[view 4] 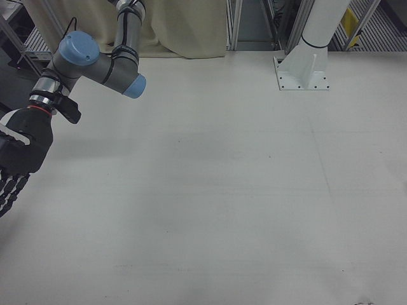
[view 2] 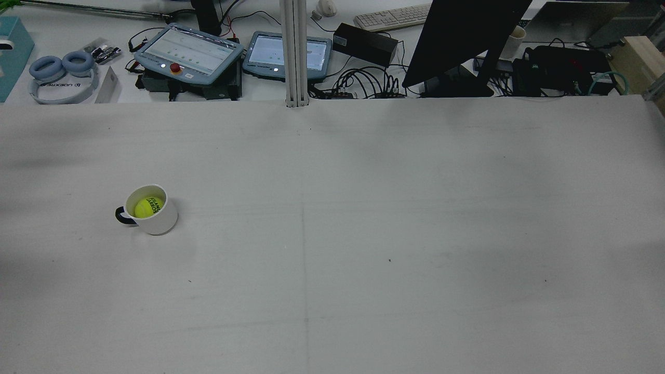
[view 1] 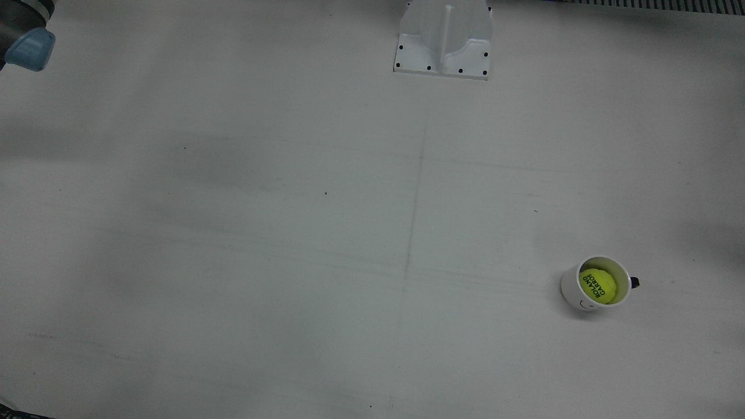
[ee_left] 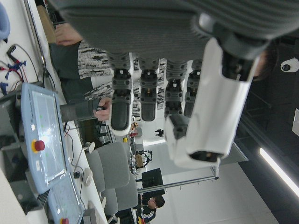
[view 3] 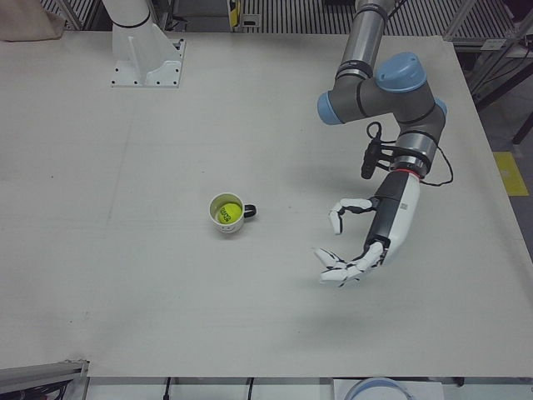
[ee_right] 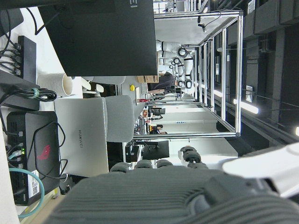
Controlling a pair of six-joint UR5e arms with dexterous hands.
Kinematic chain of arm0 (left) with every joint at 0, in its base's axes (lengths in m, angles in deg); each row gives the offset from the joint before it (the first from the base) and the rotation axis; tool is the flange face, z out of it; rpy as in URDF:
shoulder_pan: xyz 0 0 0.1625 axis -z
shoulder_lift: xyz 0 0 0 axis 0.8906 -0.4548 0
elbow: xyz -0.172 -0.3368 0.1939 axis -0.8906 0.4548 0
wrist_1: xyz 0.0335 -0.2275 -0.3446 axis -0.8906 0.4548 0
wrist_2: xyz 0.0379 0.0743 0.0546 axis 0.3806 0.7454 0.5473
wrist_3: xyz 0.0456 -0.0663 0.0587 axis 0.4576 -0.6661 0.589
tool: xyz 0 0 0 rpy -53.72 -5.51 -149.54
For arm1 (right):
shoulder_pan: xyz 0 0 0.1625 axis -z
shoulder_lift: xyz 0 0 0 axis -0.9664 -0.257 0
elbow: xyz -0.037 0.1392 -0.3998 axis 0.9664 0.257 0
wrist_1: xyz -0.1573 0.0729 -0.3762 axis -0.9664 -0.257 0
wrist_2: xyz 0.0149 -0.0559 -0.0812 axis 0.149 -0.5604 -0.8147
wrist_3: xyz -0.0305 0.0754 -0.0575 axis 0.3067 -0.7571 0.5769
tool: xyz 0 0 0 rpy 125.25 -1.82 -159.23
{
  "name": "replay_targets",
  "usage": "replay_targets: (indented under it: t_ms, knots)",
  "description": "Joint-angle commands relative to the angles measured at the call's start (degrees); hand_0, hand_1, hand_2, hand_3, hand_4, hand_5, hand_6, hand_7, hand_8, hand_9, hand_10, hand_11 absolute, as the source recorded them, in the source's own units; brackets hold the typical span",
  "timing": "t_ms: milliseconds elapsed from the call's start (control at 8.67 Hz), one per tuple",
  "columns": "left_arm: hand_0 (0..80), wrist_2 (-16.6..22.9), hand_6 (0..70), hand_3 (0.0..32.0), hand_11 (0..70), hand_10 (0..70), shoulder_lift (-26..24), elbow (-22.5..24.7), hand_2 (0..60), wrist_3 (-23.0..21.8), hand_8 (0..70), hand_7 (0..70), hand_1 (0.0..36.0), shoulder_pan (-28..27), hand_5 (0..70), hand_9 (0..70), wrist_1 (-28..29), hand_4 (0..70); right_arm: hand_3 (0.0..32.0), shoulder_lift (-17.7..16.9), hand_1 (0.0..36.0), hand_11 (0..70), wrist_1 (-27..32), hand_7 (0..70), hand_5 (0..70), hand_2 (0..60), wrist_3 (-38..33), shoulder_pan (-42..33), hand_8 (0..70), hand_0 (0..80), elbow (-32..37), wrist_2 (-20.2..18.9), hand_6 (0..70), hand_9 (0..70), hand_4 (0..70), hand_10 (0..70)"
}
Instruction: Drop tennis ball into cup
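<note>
A white cup with a dark handle stands on the table, and a yellow-green tennis ball lies inside it. Cup and ball show at the left in the rear view, and the cup with the ball shows in the left-front view. My left hand is open and empty, held well to the side of the cup above the table. My right hand is open and empty at the left edge of the right-front view, far from the cup.
A white arm pedestal stands at the table's far edge in the front view. Beyond the table in the rear view lie teach pendants, a dark monitor, cables and headphones.
</note>
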Motion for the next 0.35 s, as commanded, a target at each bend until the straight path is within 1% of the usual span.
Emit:
replay_targets:
  t_ms: [0, 115, 231]
  knots:
    - [80.0, 0.1, 47.7, 0.0, 49.0, 31.9, -0.5, -1.7, 60.0, 0.0, 25.7, 37.6, 36.0, 3.5, 22.6, 28.2, -1.4, 25.5, 0.0, 0.0, 0.0, 0.0, -0.1, 0.0, 0.0, 0.0, 0.0, 0.0, 0.0, 0.0, 0.0, 0.0, 0.0, 0.0, 0.0, 0.0]
    - [80.0, 0.1, 58.4, 0.0, 49.2, 32.1, -0.4, -1.7, 60.0, 0.0, 27.9, 36.4, 36.0, 3.7, 24.6, 28.0, -1.4, 26.0, 0.0, 0.0, 0.0, 0.0, 0.0, 0.0, 0.0, 0.0, 0.0, 0.0, 0.0, 0.0, 0.0, 0.0, 0.0, 0.0, 0.0, 0.0]
    - [80.0, 0.1, 52.1, 0.0, 49.3, 32.2, 0.1, -1.8, 60.0, -0.1, 26.6, 37.5, 36.0, 3.7, 23.5, 28.2, -1.2, 26.1, 0.0, 0.0, 0.0, 0.0, -0.1, 0.0, 0.0, 0.0, 0.0, 0.0, 0.0, 0.0, 0.0, 0.0, 0.0, 0.0, 0.0, 0.0]
